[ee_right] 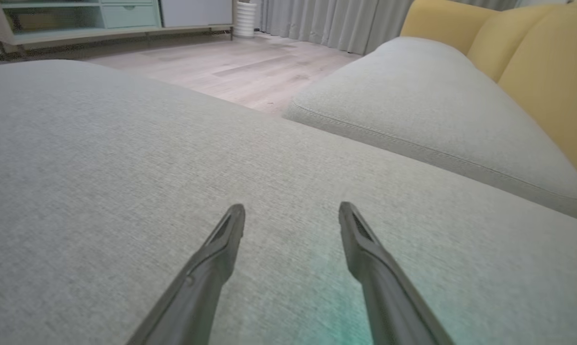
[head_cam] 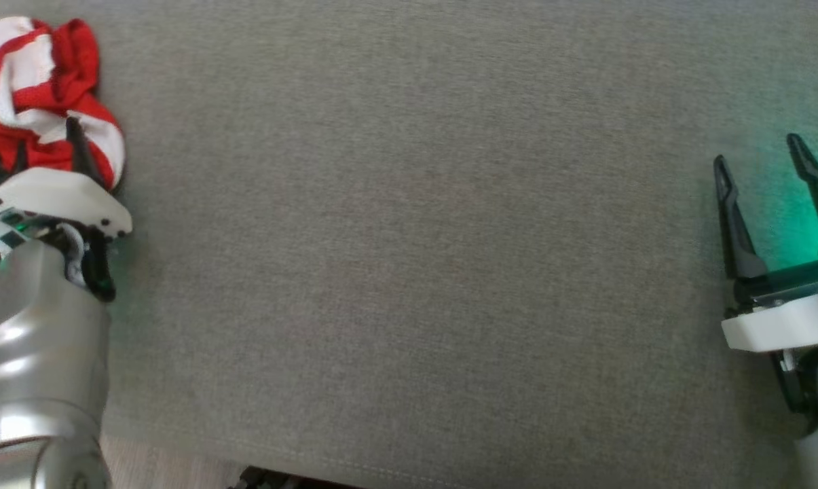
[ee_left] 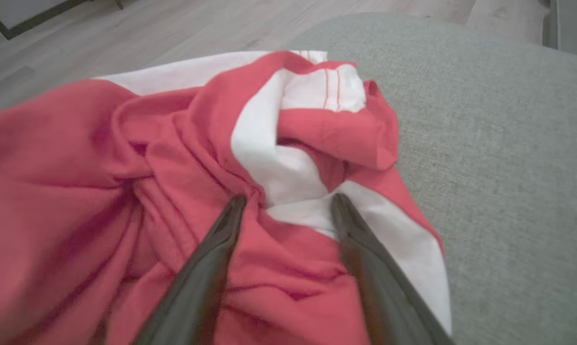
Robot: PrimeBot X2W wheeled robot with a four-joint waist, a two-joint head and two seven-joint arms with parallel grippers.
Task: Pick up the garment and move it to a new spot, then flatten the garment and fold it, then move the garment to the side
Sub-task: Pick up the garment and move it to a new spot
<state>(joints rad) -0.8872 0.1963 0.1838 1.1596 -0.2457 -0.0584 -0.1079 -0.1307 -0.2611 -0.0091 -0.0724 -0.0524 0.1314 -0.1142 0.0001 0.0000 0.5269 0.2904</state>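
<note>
"Garment [head_cam: 35,88] first. Where is it in the head view?"

"It lies crumpled, red and white, at the far left of the grey cushion [head_cam: 415,238]. The left gripper [head_cam: 45,136] is over its near part. The right gripper [head_cam: 758,149] is well apart at the right, jaws spread, above plain fabric."

"And the left wrist view?"

"The two fingers [ee_left: 221,239] stand spread over the folds and pinch nothing. If the tips touch the cloth, I cannot tell. Beyond the garment is wooden floor [ee_left: 125,28]."

"The right wrist view?"

"Jaws wide apart over the cushion — a second grey cushion [ee_right: 436,110] and a yellow backrest [ee_right: 532,62] are beyond."
</note>
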